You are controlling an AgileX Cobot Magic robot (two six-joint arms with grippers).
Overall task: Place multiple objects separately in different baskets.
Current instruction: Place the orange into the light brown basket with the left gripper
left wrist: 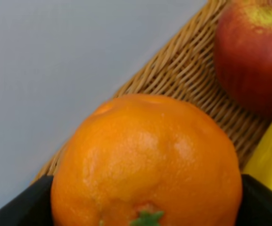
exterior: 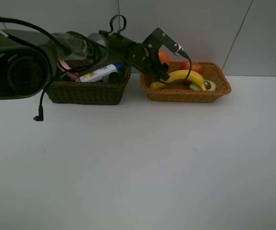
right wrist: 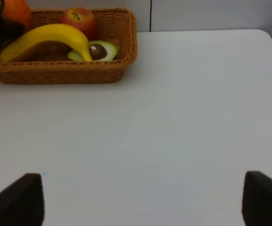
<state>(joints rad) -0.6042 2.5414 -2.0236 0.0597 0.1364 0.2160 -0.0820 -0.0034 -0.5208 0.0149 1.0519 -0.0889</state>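
Note:
My left gripper (exterior: 160, 64) reaches across to the back left corner of the orange-tan basket (exterior: 190, 95). It is shut on the orange (left wrist: 145, 160), whose sides meet both dark fingers (left wrist: 18, 207). The orange (exterior: 163, 56) hangs just above the basket's rim. Inside this basket lie a banana (exterior: 183, 76), a red apple (exterior: 195, 67) and an avocado half (exterior: 208, 85). The dark basket (exterior: 87, 91) holds a white blue-capped tube (exterior: 99, 73) and a pinkish cup (exterior: 66, 65), half hidden by the arm. My right gripper (right wrist: 143, 202) hovers open over bare table, well in front of the tan basket (right wrist: 60, 75).
The left arm's bulky body (exterior: 13, 62) fills the upper left of the high view, and a black cable end (exterior: 38, 117) dangles from it over the table. A pale wall stands right behind both baskets. The white table (right wrist: 173, 117) stretches forward from them.

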